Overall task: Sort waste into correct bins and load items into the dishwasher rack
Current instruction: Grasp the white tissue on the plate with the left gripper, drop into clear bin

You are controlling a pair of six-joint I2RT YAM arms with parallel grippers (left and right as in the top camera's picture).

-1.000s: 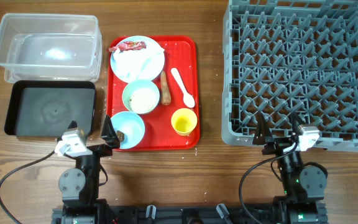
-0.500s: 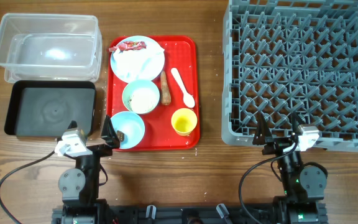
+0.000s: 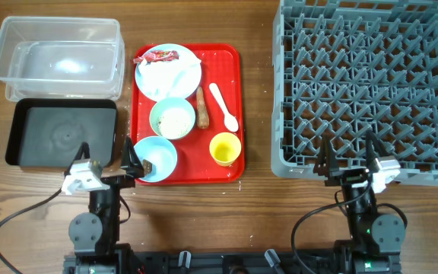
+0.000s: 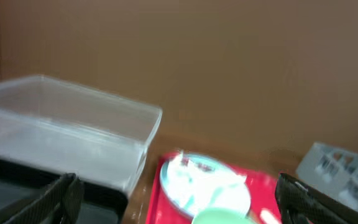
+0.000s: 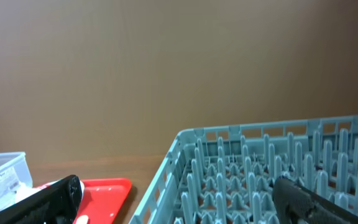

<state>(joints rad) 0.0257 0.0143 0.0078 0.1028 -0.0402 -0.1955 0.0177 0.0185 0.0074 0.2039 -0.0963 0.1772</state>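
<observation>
In the overhead view a red tray (image 3: 236, 114) holds a blue plate (image 3: 185, 78) with a red-and-white wrapper (image 3: 160, 55) and white tissue (image 3: 162, 76). It also holds a pale green bowl of rice-like grains (image 3: 172, 119), a blue bowl (image 3: 160, 154) with a small dark scrap, a brown stick (image 3: 201, 109), a white spoon (image 3: 223, 106) and a yellow cup (image 3: 224, 148). The clear tub (image 3: 58, 57) and black tray (image 3: 63, 133) lie at the left, and the grey rack (image 3: 371, 84) at the right. My left gripper (image 3: 106, 156) is open and empty at the black tray's front right corner. My right gripper (image 3: 347, 156) is open and empty at the rack's front edge.
The left wrist view shows the clear tub (image 4: 73, 137), the plate (image 4: 204, 186) on the red tray (image 4: 266, 186) and a rack corner (image 4: 347, 174), all blurred. The right wrist view shows the rack (image 5: 278, 168) and a red tray corner (image 5: 104, 190). Bare wooden table lies along the front.
Both arms have shifted slightly: the left gripper a little to the left, the right gripper a little to the right. Nothing on the table has moved.
</observation>
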